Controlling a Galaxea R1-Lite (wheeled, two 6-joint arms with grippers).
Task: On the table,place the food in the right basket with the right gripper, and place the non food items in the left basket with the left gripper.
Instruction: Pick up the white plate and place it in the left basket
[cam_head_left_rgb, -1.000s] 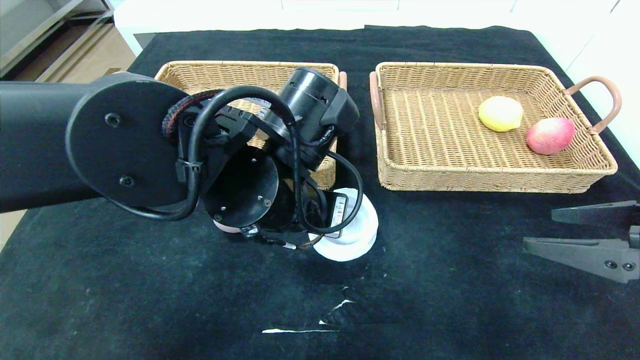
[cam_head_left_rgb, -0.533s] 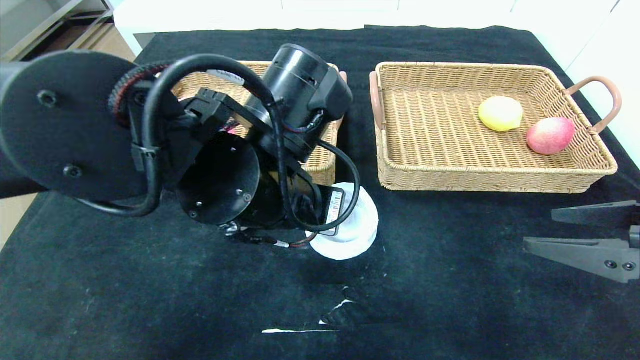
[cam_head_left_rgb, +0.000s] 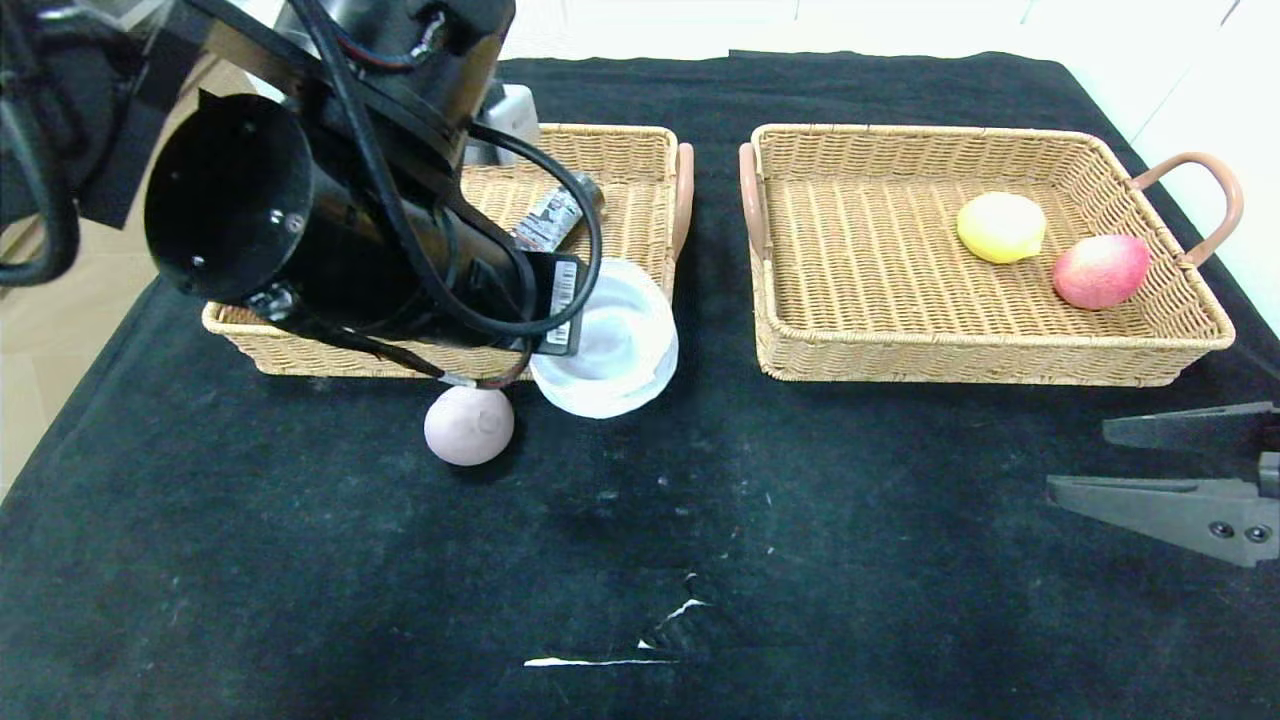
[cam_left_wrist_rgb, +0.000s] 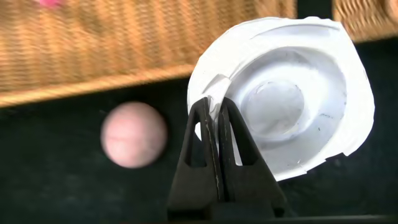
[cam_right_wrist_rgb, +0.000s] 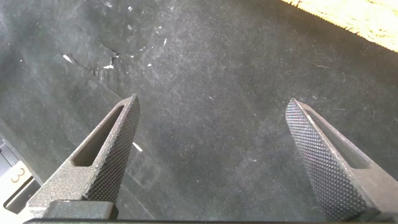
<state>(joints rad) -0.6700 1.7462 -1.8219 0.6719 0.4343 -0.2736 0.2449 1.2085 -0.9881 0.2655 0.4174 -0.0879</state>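
left hand (cam_left_wrist_rgb: 216, 115): clenched on the rim of the white dish (cam_left_wrist_rgb: 298, 93), which is held above the near edge of the left basket (cam_head_left_rgb: 620, 150) | right hand (cam_right_wrist_rgb: 214, 155): released, parked over the desk (cam_head_left_rgb: 850, 520) | ball (cam_head_left_rgb: 468, 425): on the desk before the left basket | lemon (cam_head_left_rgb: 1000, 227), peach (cam_head_left_rgb: 1100, 270): in the right basket (cam_head_left_rgb: 860, 350)

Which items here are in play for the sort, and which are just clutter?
In play: white dish gripped by the left end effector; mauve ball; lemon; peach; tube; left basket; right basket.
Clutter: torn patch in the cloth.
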